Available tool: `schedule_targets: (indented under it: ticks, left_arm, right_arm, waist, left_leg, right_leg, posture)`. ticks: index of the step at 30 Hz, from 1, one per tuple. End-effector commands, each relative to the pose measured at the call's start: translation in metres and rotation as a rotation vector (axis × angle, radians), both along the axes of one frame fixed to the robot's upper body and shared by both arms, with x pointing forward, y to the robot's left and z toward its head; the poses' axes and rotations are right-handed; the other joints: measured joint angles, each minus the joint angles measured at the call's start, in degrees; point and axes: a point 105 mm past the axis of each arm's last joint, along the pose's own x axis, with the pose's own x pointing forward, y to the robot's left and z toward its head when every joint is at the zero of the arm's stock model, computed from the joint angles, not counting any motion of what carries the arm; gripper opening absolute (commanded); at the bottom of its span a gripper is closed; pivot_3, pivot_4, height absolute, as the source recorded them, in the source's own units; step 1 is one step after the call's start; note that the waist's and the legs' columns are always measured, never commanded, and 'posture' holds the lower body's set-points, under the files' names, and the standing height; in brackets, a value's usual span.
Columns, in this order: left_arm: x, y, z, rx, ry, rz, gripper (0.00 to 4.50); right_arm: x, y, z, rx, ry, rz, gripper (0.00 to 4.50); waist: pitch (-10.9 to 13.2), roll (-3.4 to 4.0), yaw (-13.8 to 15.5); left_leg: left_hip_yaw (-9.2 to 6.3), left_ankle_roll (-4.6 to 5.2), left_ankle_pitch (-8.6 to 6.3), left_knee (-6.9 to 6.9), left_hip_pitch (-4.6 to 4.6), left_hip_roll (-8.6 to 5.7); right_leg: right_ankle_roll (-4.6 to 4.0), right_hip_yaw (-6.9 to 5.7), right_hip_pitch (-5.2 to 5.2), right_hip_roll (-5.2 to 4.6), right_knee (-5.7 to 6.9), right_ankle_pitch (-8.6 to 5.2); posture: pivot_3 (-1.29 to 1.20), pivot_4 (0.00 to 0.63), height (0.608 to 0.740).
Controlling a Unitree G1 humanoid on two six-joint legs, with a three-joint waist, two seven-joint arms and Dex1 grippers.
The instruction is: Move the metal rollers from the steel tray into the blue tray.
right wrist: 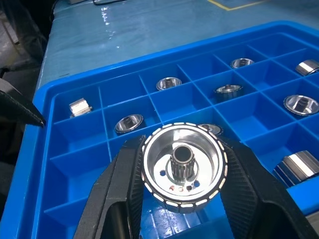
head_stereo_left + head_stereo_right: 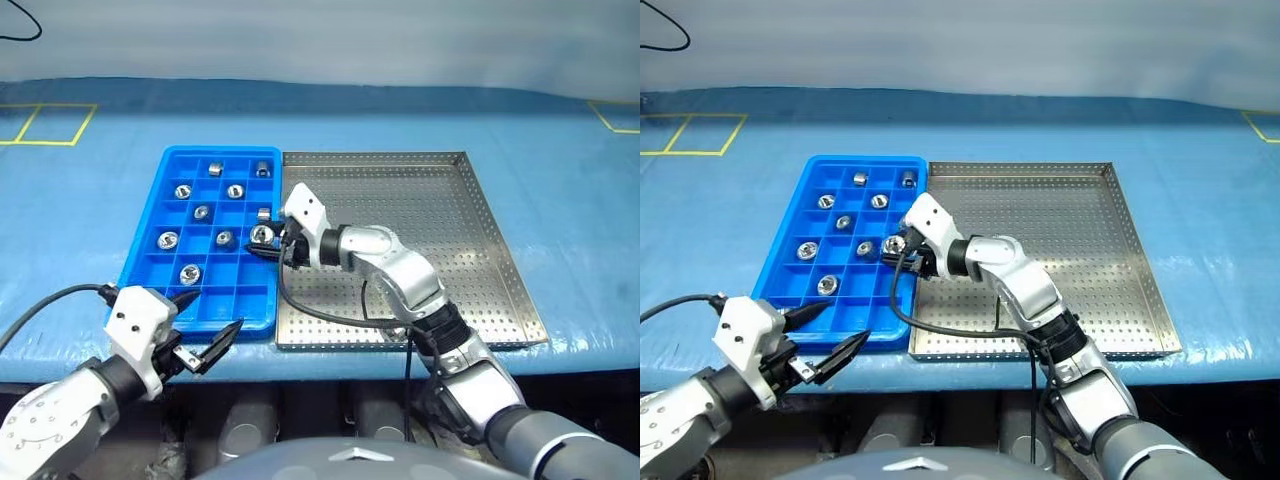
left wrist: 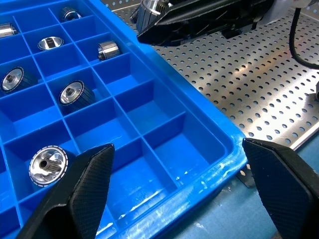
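Between the right gripper's (image 1: 182, 199) jaws sat one metal roller (image 1: 182, 167), clamped, over the blue tray's (image 2: 150, 215) right column at frame centre. Left gripper (image 2: 205, 335) jaws wide, lower left. Steel tray (image 2: 480, 250) looked almost emptied. Best: centre over an empty cell, lower, then release.

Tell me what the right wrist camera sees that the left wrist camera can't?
The right wrist view looks straight into the hollow centre of the metal roller that the right pincer grips, above the blue tray's compartments. The left wrist view instead shows the left pincer open, its fingers apart over the tray's near corner, with the perforated steel tray beside it. Both views show the blue tray with rollers already sitting in its compartments.
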Motion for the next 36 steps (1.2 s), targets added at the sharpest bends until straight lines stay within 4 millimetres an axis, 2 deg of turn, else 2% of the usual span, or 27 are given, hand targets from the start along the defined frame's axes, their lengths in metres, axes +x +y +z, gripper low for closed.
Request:
schedule_targets:
  ticks: [1,8,14,16,18,22,24,26,29,31,33,36]
  left_arm:
    - [-0.004,-0.017,0.018,-0.040,-0.068,-0.054,4.50]
    - [-0.003,-0.027,0.014,-0.057,-0.042,-0.068,4.50]
    - [0.000,-0.033,0.011,-0.058,-0.038,-0.068,4.50]
    - [0.002,-0.033,0.011,-0.051,-0.043,-0.064,4.50]
    - [0.002,-0.032,0.010,-0.046,-0.044,-0.061,4.50]
    - [0.003,-0.031,0.010,-0.038,-0.043,-0.057,4.50]
    - [0.003,-0.032,0.010,-0.037,-0.045,-0.058,4.50]
    - [0.005,-0.035,0.011,-0.040,-0.050,-0.068,4.50]
    - [0.014,-0.043,0.012,-0.062,-0.071,-0.102,4.50]
    - [0.017,-0.048,0.013,-0.071,-0.078,-0.129,4.50]
    - [0.023,-0.053,0.013,-0.084,-0.081,-0.157,4.50]
    - [0.032,-0.064,0.011,-0.102,-0.084,-0.211,4.50]
  right_arm:
    - [-0.002,0.008,0.011,0.026,-0.038,0.044,1.76]
    - [0.001,0.010,-0.009,-0.012,0.014,0.029,1.76]
    - [0.000,0.013,-0.017,-0.016,0.052,0.027,1.76]
    - [0.002,0.013,-0.020,-0.029,0.055,0.020,2.47]
    - [0.001,0.014,-0.020,-0.030,0.053,0.025,2.94]
    - [0.003,0.012,-0.010,-0.004,0.003,0.003,4.23]
    - [0.005,0.010,-0.002,0.024,-0.016,-0.020,4.23]
    - [0.009,0.002,0.011,0.057,-0.044,-0.057,4.23]
    - [0.017,-0.028,0.028,0.068,-0.117,-0.155,4.23]
    - [0.020,-0.049,0.031,0.032,-0.153,-0.212,4.23]
    - [0.021,-0.081,0.026,-0.051,-0.185,-0.293,4.23]
    - [0.014,-0.115,0.020,-0.136,-0.175,-0.371,4.23]
  waist:
    - [0.0,0.00,0.2]
    - [0.0,0.03,0.1]
    - [0.0,0.03,-0.1]
    - [0.0,0.03,-0.1]
    - [0.0,0.03,-0.1]
    - [0.0,0.03,0.0]
    - [0.0,0.03,0.0]
    - [0.0,0.06,0.0]
    - [0.1,0.09,0.2]
    - [0.0,0.07,0.1]
    - [0.0,0.07,0.0]
    - [0.1,0.10,-0.7]
  left_leg:
    - [-0.02,-0.02,0.01,0.00,0.00,0.00]
    - [-0.07,-0.10,0.06,-0.08,0.00,-0.01]
    - [-0.09,-0.18,0.11,-0.12,0.01,0.02]
    - [-0.11,-0.19,0.11,-0.13,0.01,0.02]
    - [-0.12,-0.21,0.12,-0.13,0.01,0.02]
    - [-0.17,-0.24,0.15,-0.11,0.02,0.01]
    - [-0.19,-0.26,0.16,-0.11,0.02,0.00]
    - [-0.21,-0.28,0.17,-0.12,0.02,0.01]
    - [-0.24,-0.29,0.18,-0.11,0.00,0.00]
    - [-0.27,-0.28,0.17,-0.11,-0.02,-0.02]
    - [-0.25,-0.29,0.18,-0.11,-0.02,-0.03]
    - [-0.21,-0.24,0.15,-0.12,-0.04,-0.04]
  right_leg:
    - [-0.02,-0.03,0.00,0.03,0.01,-0.01]
    - [-0.09,-0.08,0.01,0.23,0.07,-0.05]
    - [-0.13,-0.08,0.00,0.32,0.09,-0.08]
    - [-0.14,-0.09,0.00,0.33,0.10,-0.09]
    - [-0.15,-0.09,0.01,0.35,0.12,-0.10]
    - [-0.15,-0.10,0.03,0.35,0.15,-0.10]
    - [-0.15,-0.10,0.03,0.35,0.16,-0.10]
    - [-0.15,-0.10,0.03,0.37,0.16,-0.11]
    - [-0.15,-0.10,0.03,0.39,0.16,-0.10]
    - [-0.14,-0.11,0.05,0.38,0.14,-0.10]
    - [-0.14,-0.10,0.08,0.38,0.08,-0.10]
    - [-0.12,-0.09,0.09,0.35,-0.01,-0.10]
  posture:
    - [0.12,0.150,0.740]
    - [0.11,0.150,0.740]
    - [0.10,0.150,0.740]
    - [0.10,0.150,0.740]
    - [0.10,0.150,0.740]
    - [0.10,0.150,0.740]
    - [0.09,0.150,0.740]
    - [0.09,0.150,0.740]
    - [0.04,0.150,0.740]
    - [0.02,0.150,0.740]
    - [-0.02,0.150,0.740]
    - [-0.08,0.150,0.740]
